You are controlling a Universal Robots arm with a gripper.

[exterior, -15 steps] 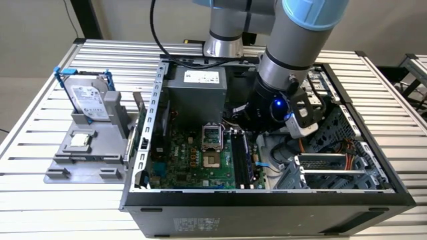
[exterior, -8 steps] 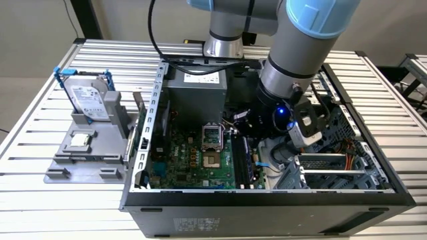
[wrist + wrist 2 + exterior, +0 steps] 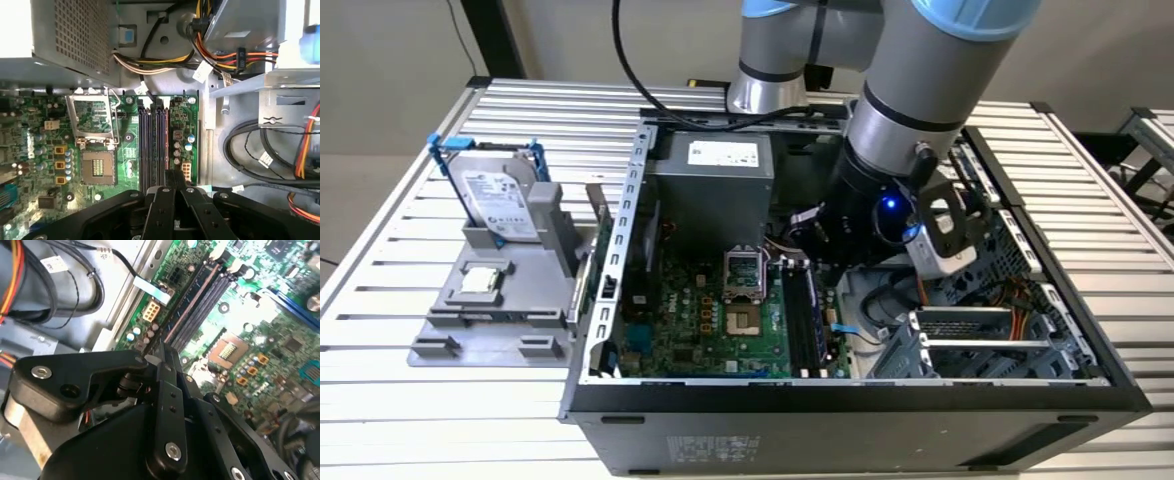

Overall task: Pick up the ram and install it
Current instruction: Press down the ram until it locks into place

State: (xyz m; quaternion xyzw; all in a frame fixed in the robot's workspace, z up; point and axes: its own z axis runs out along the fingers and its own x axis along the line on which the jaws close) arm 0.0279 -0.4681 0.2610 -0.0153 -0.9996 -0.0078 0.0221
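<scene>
Gripper [image 3: 175, 187] pinched narrow on the ram [image 3: 171, 176], edge-on over the memory slots [image 3: 152, 142]; it's light, stiff, fragile — best held by its long edges.

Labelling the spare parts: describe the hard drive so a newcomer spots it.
In the exterior view, find the grey fixture on the slatted table, at the exterior view's left of the open case. The hard drive stands upright at its back. It is the silver slab in a blue bracket, unlike the small square chip lying flat before it.
</scene>
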